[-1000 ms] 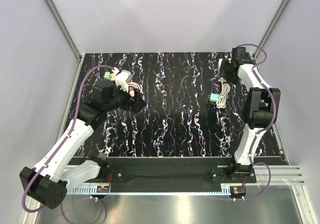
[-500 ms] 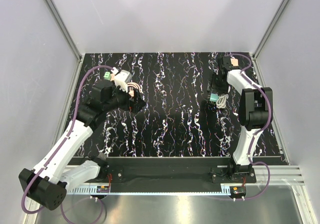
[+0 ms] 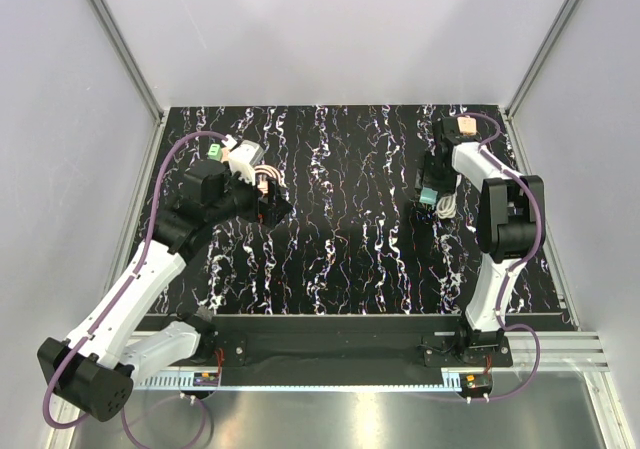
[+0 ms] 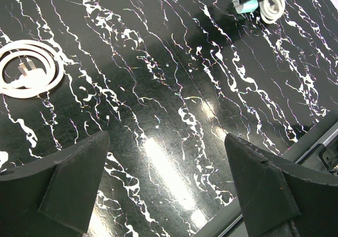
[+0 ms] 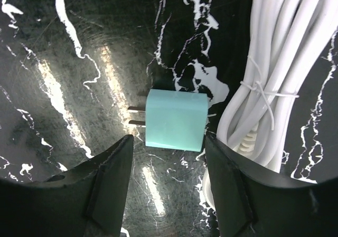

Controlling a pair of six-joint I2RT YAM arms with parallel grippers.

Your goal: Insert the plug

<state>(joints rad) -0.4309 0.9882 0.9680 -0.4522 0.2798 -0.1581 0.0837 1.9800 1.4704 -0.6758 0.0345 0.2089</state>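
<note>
1. Right gripper (image 5: 169,144): released, fingers spread. It sits low over the right side of the surface, with one finger on each side of a teal adapter.
2. Teal adapter (image 5: 176,120): a small blocky body lying flat on the surface between the right gripper's fingertips. Two metal prongs stick out from one end. One finger is close against a corner of the block, and the other stands a little apart. Whether either finger touches the block cannot be told.
3. White cable bundle (image 5: 274,73): several strands bound by a thin tie. It lies just beside the adapter, on the side away from the prongs.
4. Left gripper (image 4: 165,142): released, fingers wide apart with nothing between them. It hangs above the left half of the surface.
5. Coiled cable (image 4: 29,70): a pale cable wound into a flat ring, with a two-pronged head lying inside the ring. It is near the left gripper, on its far side.
6. Peach-tan block: small, at the far left of the surface. It is well apart from the right gripper and beyond the left arm's wrist.
7. Camera mount (image 3: 249,154): white, on the left arm's wrist.
8. Green block (image 3: 214,151): small, beside the peach-tan block.
9. Surface (image 3: 340,259): black with white marbled veins. It carries all the loose items above.
</note>
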